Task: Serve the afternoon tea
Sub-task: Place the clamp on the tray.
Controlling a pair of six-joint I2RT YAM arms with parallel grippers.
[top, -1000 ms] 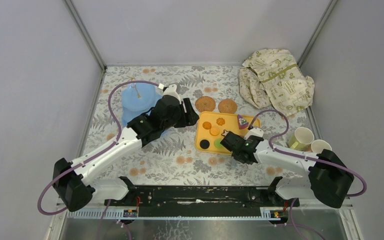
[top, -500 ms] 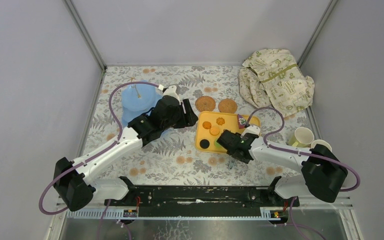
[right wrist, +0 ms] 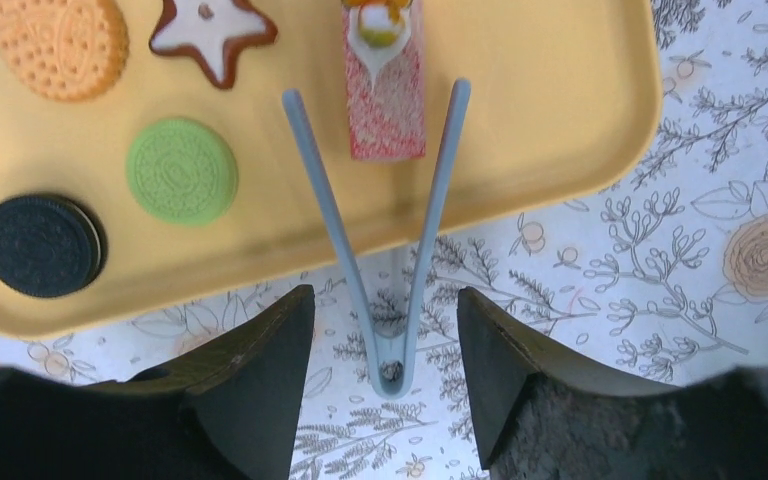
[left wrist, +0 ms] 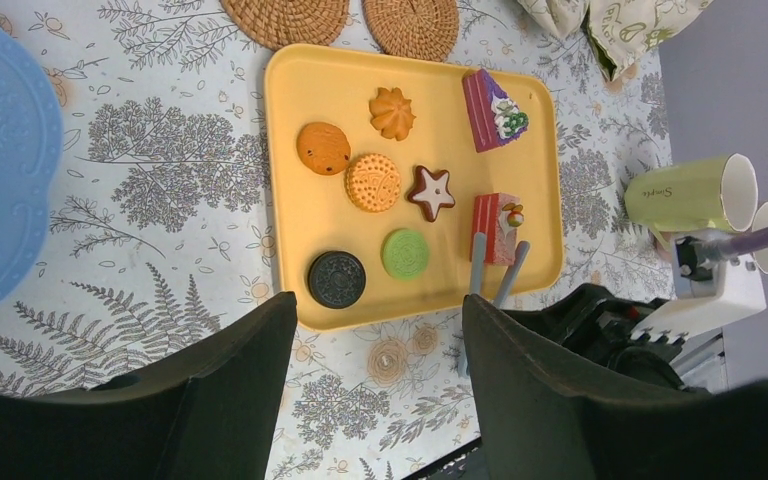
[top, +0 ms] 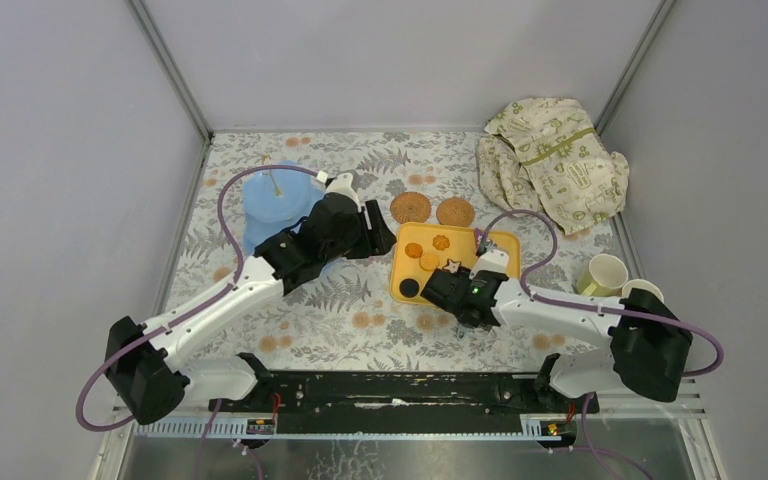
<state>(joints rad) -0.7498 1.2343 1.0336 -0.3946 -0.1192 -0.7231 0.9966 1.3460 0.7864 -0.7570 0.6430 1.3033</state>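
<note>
Tongs (right wrist: pixel 323 205) lie half off the yellow tray (right wrist: pixel 560 100) under the right arm's open, empty jaws (left jaws open too, empty, by the blue stand (top: pixel 260 215)); a skewed pinch could shove them into the pink cake slice (right wrist: pixel 385 110) they straddle.

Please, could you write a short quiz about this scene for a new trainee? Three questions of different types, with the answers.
1. True or false: the tongs lie wholly inside the yellow tray.
2. Which pastry lies between the two arms of the tongs? A) green biscuit B) red cake slice C) star biscuit
3. Fill the gap: the right hand is ___ and grips nothing.
Key: 1 false, the hinge end rests on the tablecloth; 2 B; 3 open.
</note>
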